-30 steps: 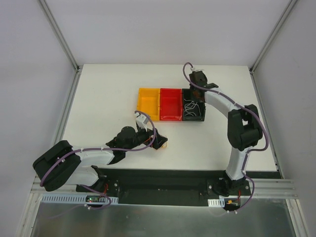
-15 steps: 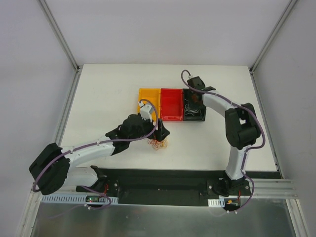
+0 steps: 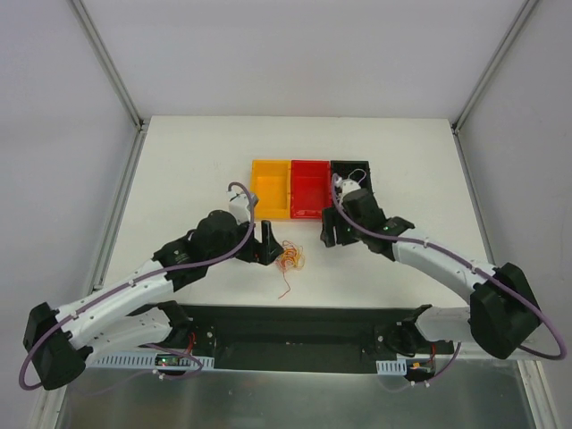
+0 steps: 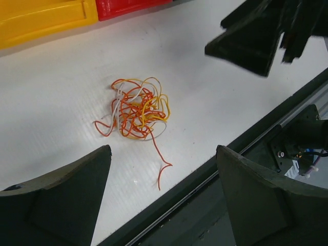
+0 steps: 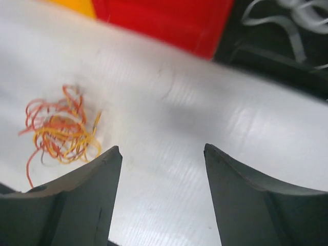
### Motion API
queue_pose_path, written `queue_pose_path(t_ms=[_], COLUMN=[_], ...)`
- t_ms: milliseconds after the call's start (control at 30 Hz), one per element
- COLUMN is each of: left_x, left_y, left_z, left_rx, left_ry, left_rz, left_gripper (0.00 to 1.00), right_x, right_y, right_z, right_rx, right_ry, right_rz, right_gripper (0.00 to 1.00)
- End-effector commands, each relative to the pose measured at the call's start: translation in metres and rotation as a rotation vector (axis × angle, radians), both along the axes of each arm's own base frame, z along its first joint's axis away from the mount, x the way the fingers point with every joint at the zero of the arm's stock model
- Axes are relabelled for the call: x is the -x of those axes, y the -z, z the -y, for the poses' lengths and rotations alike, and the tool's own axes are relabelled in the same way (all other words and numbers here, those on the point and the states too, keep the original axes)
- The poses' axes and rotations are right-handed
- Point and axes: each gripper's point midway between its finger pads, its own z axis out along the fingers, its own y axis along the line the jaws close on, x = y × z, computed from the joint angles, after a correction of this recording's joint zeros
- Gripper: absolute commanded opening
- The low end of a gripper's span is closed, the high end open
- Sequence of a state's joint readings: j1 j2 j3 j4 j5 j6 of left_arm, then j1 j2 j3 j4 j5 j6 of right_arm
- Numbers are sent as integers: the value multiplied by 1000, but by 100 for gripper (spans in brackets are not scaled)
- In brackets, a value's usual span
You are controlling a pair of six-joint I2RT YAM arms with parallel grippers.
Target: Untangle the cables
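Observation:
A tangled clump of red, orange-yellow and white cables lies loose on the white table, and one red end trails toward the near edge. In the left wrist view the cables sit ahead of my left gripper, which is open and empty. From above, the left gripper is just left of the clump. My right gripper hovers to the clump's right, open and empty. In the right wrist view the cables lie left of the right gripper. White cables rest in the black bin.
A yellow bin, a red bin and a black bin stand in a row behind the clump. The table's dark front rail runs close below the cables. The right gripper's fingers show at the upper right of the left wrist view.
The right arm swung from the black bin down to the table beside the clump, and its jaws opened. The left gripper drew back off the clump to its left.

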State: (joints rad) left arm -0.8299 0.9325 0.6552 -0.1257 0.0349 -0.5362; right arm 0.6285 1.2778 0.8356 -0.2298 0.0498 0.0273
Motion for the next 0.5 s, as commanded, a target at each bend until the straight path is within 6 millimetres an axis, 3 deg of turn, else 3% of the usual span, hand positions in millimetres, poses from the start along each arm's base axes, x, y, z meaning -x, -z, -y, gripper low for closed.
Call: queue_pose_path(t_ms=[0,100,267,400,467], left_x=[6,9,10,-2,-11], left_y=[-6,13,39,52,60], left_z=[-26,-32,-21,-8,-2], left_rx=[-29,-52,-75,-103,-119], left_ry=[-78,-113,-112,-99,-102], left_rz=[6,-66,-163,-167,-177], left_gripper=[81,76,72,92,94], right_x=[25,36,44,50,53], right_y=[8,16,29,40,48], right_z=[-59,-85,-96,-108,-114], right_rx=[-210,-278,-380,-430,-441], right_ry=[-135,-155,-154,-178,-192], right_rz=[-3,-22,-26,-67,-95], right_gripper=[66,55,43,43,40])
